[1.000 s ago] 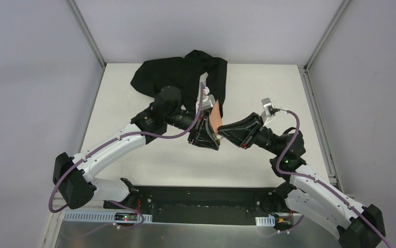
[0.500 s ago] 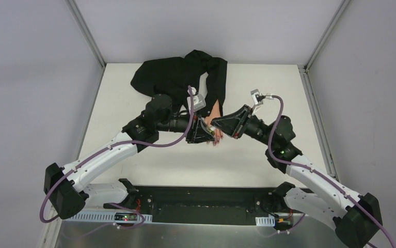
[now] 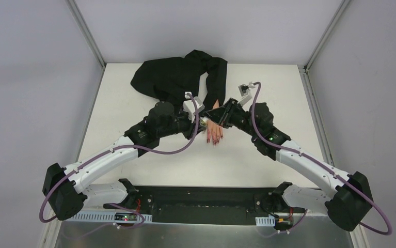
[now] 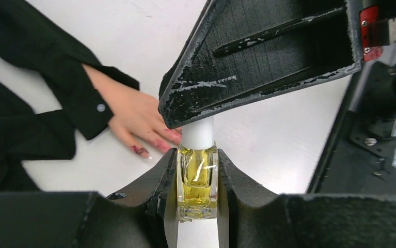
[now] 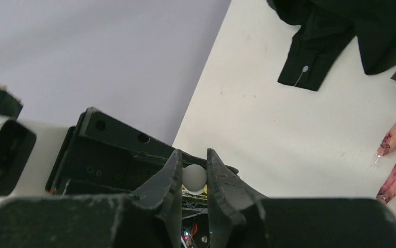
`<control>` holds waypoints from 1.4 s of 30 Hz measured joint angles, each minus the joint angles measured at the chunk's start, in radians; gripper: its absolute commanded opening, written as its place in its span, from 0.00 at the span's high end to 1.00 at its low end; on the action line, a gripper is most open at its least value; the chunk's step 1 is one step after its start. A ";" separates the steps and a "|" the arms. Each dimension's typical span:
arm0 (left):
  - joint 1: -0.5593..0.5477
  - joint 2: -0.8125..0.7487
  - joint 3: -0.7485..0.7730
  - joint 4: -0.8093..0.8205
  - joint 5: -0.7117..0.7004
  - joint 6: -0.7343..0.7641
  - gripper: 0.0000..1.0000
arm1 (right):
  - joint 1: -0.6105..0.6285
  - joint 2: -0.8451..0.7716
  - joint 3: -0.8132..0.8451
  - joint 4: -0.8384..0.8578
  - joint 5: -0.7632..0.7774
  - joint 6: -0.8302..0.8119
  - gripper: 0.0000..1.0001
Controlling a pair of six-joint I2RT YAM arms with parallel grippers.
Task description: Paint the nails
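Left gripper (image 4: 197, 159): clenched on the yellowish polish bottle (image 4: 197, 186).
Right gripper (image 5: 194, 160): clamped on the bottle's white cap (image 5: 194, 176).
Nails (image 5: 383, 149): smeared dark red, on the mannequin hand (image 4: 133, 111) lying on the table (image 4: 268, 129), just beside both grippers.
Sleeve (image 4: 46, 77): black, covering the wrist.

Left arm (image 3: 108, 155), right arm (image 3: 301, 159) angled inward; left fingers (image 4: 239, 188), right fingers (image 5: 169, 178) clamped.

Polish bottle (image 4: 197, 181): from the right wrist, glass body hidden behind the right gripper (image 5: 193, 161), only its white cap (image 5: 194, 176) showing. Mannequin hand (image 4: 133, 111): fingertips partly covered by that gripper in the left wrist view; cut off at the right wrist view's edge. Nails (image 3: 215, 139): overhead, too small to count.
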 measured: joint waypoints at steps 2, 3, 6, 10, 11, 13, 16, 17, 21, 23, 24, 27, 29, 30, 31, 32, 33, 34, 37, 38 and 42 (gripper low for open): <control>-0.006 0.000 -0.008 0.001 -0.050 0.041 1.00 | 0.018 0.019 0.014 -0.025 0.056 0.031 1.00; -0.008 0.000 -0.013 0.000 -0.072 0.059 1.00 | 0.024 0.026 0.017 -0.033 0.077 0.046 1.00; -0.018 0.004 -0.026 -0.001 -0.140 0.109 1.00 | 0.052 0.062 0.036 -0.061 0.156 0.102 1.00; -0.019 0.026 -0.031 0.000 -0.233 0.172 1.00 | 0.095 0.130 0.090 -0.106 0.280 0.143 1.00; -0.019 0.033 -0.031 0.000 -0.254 0.182 1.00 | 0.105 0.149 0.105 -0.117 0.310 0.151 1.00; -0.019 0.042 -0.032 -0.001 -0.288 0.201 1.00 | 0.119 0.179 0.127 -0.132 0.351 0.164 1.00; -0.019 0.050 -0.035 -0.003 -0.334 0.226 1.00 | 0.137 0.225 0.162 -0.143 0.404 0.187 1.00; -0.020 0.050 -0.037 -0.003 -0.349 0.234 1.00 | 0.143 0.238 0.171 -0.145 0.417 0.194 1.00; -0.033 0.050 -0.045 -0.004 -0.395 0.270 1.00 | 0.159 0.261 0.185 -0.148 0.453 0.214 0.82; -0.039 0.050 -0.046 -0.004 -0.404 0.283 1.00 | 0.164 0.261 0.185 -0.148 0.464 0.216 0.70; -0.039 0.050 -0.046 -0.004 -0.406 0.288 1.00 | 0.165 0.261 0.185 -0.147 0.469 0.216 0.65; -0.039 0.050 -0.047 -0.004 -0.407 0.299 1.00 | 0.174 0.257 0.185 -0.146 0.472 0.213 0.50; -0.039 0.050 -0.047 -0.004 -0.407 0.301 1.00 | 0.180 0.241 0.185 -0.146 0.479 0.205 0.41; -0.039 0.050 -0.047 -0.003 -0.407 0.302 1.00 | 0.182 0.226 0.184 -0.146 0.481 0.201 0.37; -0.039 0.050 -0.047 -0.004 -0.407 0.301 1.00 | 0.183 0.204 0.182 -0.145 0.489 0.192 0.34; -0.039 0.050 -0.047 0.004 -0.404 0.298 1.00 | 0.185 0.181 0.176 -0.149 0.502 0.181 0.30; -0.039 0.047 -0.045 0.016 -0.399 0.298 1.00 | 0.184 0.160 0.165 -0.150 0.509 0.177 0.28; -0.045 0.043 -0.045 0.023 -0.396 0.296 1.00 | 0.183 0.135 0.154 -0.154 0.520 0.169 0.25; -0.045 0.033 -0.044 0.016 -0.391 0.286 1.00 | 0.184 0.053 0.122 -0.164 0.557 0.148 0.19; -0.045 0.033 -0.044 0.014 -0.391 0.280 1.00 | 0.184 0.025 0.113 -0.166 0.572 0.141 0.18; -0.044 0.033 -0.042 -0.018 -0.376 0.252 1.00 | 0.177 -0.074 0.076 -0.169 0.623 0.120 0.10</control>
